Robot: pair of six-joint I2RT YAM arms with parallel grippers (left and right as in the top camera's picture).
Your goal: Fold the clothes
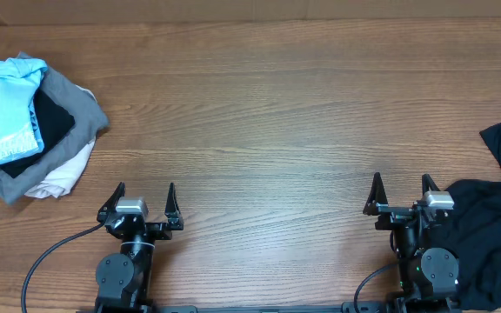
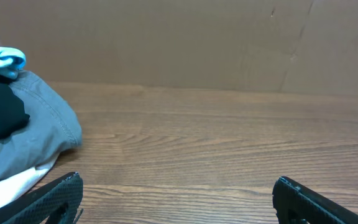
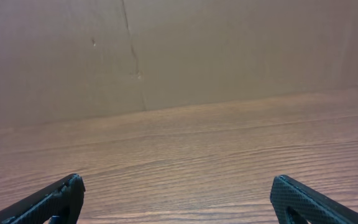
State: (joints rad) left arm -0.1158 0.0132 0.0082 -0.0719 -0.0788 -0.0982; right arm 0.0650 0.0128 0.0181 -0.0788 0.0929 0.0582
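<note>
The blue T-shirt (image 1: 3,122) tops a heap (image 1: 70,122) at ten o'clock. The black garment (image 1: 494,235) lies at four o'clock, perhaps touching the right gripper (image 1: 400,187). It and the left gripper (image 1: 145,193) are empty, jaws spread.

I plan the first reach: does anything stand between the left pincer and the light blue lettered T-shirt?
Only bare wooden table lies between the open left pincer and the pile. There, a grey cloth garment and a white cloth garment lie on the pincer's side of the light blue lettered T-shirt.
</note>
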